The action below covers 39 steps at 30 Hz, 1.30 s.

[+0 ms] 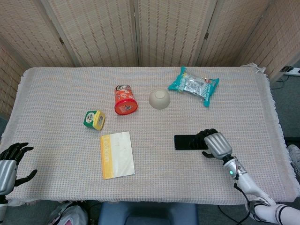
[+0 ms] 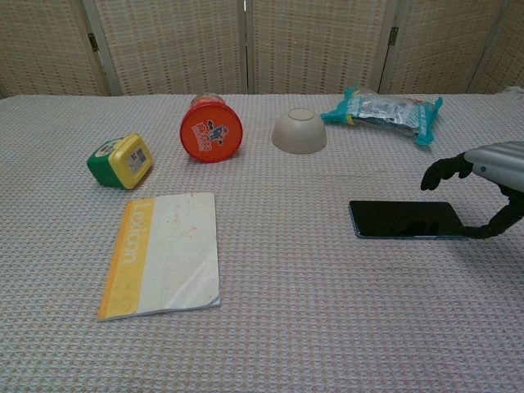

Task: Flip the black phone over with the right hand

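The black phone (image 1: 187, 142) (image 2: 407, 219) lies flat on the woven cloth, right of centre, its glossy face up. My right hand (image 1: 215, 144) (image 2: 485, 181) hovers over the phone's right end with its fingers spread and nothing in them; in the chest view the thumb reaches down to the cloth beside that end. Whether it touches the phone is unclear. My left hand (image 1: 8, 162) hovers open at the table's front left corner, holding nothing.
A yellow-spined Lexicon booklet (image 1: 116, 154) lies front left. Behind it are a green and yellow box (image 1: 93, 119), a red can on its side (image 1: 125, 100), an upturned beige bowl (image 1: 159, 99) and a teal snack bag (image 1: 194, 85).
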Motion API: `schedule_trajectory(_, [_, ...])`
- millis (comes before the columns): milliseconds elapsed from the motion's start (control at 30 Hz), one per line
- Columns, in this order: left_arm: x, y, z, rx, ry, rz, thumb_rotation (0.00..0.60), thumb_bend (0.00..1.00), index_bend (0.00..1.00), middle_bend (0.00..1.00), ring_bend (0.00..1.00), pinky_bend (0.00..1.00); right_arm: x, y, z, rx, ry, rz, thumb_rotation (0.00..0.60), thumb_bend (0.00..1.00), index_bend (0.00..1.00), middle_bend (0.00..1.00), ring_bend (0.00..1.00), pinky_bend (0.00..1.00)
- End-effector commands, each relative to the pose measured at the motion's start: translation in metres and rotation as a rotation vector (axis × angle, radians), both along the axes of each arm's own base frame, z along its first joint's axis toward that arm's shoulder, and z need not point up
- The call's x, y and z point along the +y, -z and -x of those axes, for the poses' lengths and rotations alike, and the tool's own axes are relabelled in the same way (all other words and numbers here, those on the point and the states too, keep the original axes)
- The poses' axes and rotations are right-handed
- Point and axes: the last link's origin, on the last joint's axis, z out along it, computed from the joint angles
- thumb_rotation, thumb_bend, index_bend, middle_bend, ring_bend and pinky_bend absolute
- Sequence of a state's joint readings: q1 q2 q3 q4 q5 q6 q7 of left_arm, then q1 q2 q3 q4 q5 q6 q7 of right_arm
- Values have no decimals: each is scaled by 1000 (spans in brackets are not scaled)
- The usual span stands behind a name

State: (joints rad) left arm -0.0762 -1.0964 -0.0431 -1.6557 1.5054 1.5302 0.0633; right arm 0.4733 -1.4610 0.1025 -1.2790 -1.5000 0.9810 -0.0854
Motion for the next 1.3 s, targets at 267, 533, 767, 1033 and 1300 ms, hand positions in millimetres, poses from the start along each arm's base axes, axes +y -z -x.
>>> schedule_trajectory(267, [3,1,-1,3,5,6,600,200,288,215,164,252,-13,21,-10,18,-18,6,600,87,292,291,239,264])
schedule_trajectory(533, [3,1,-1,3,7,6,600,201,287,215,163,252,-17,31,-14,23,-18,6,600,86,292,296,238,264])
schedule_trajectory(767, [3,0,1,3,4,3,600,200,287,215,163,252,-19,40,-15,40,-19,-7,600,84,291,296,238,264])
schedule_trajectory(1033, [3,0,2,3,1,0,600,201,287,215,163,252,-20,45,-16,55,-20,-12,600,98,292,297,237,264])
schedule_trajectory(1300, [3,0,4,0,-3,1,600,201,287,215,163,252,-23,49,-18,69,-16,-18,600,116,292,298,237,264])
